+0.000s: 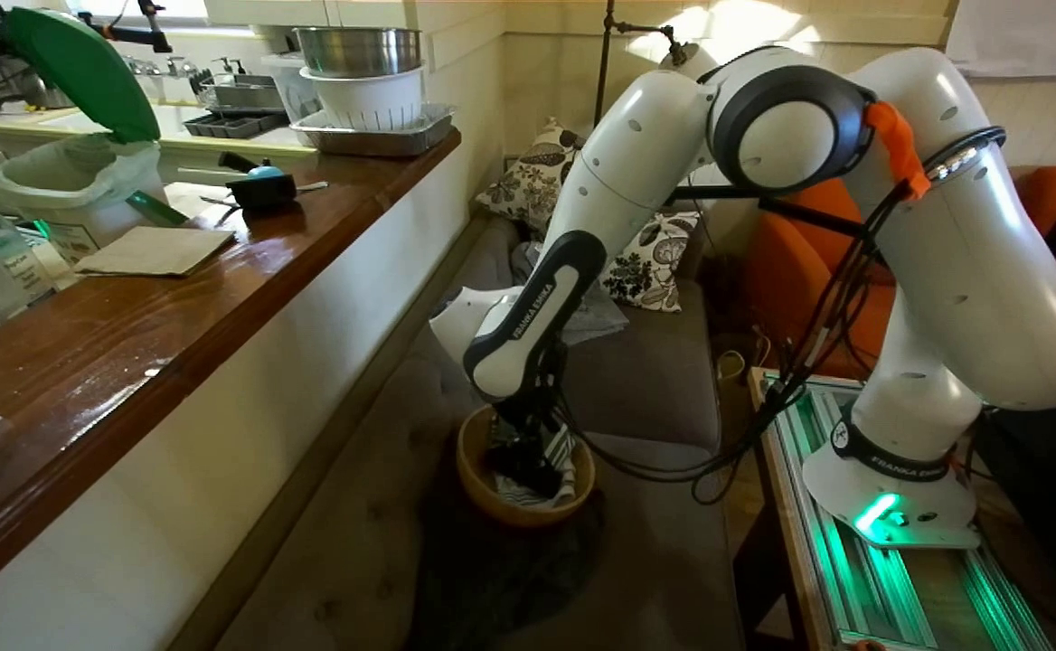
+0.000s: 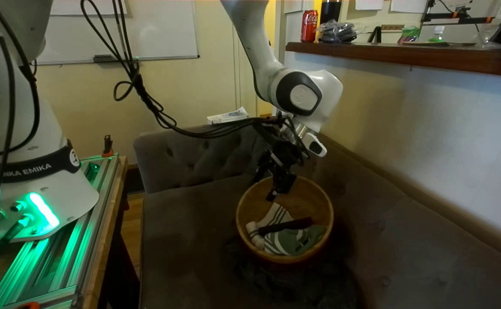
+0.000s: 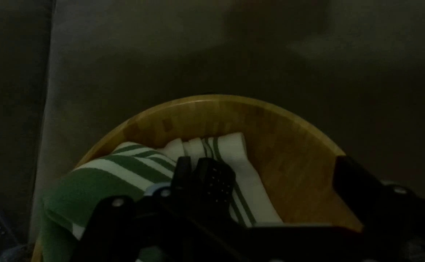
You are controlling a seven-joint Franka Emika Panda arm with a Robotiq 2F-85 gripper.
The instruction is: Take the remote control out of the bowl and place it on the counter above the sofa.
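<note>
One slim dark remote control [image 2: 285, 225] lies inside the bowl [image 2: 310, 197], on a rumpled green-and-white striped cloth [image 3: 99, 182], just below the tool [image 3: 263, 171]. The tool is unclenched: its fingers [image 3: 350, 182] stand well apart, with the cloth and the bowl's inner wall showing between them. In the wrist view the dotted end of the remote control shows just beside one finger; whether the two touch, I cannot tell. In both exterior views the tool points down over the bowl, though how deep its tips sit is unclear. Round and light brown, the bowl rests beneath the tool on the sofa [image 2: 190, 240]. A dark patch [image 2: 293, 283] spreads around it, too dim to call cloth or shadow.

Above the tool and off to its side runs the counter [image 1: 248, 298], glossy and reddish brown. It carries, all higher than the tool, a red can [image 2: 309, 26], a plastic-wrapped bundle [image 2: 337, 32], a steel basin [image 1: 358, 51] set in a white colander [image 1: 365, 101], a brown paper [image 1: 155, 250] and a black box [image 1: 261, 192]. Beyond the tool in an exterior view, patterned cushions [image 1: 655, 262] lean on the sofa, with an orange armchair [image 1: 790, 271] near them. Well apart from the tool, the robot base [image 1: 917, 497] stands on a desk [image 2: 104, 231] with green-lit metal rails [image 1: 899, 588].
</note>
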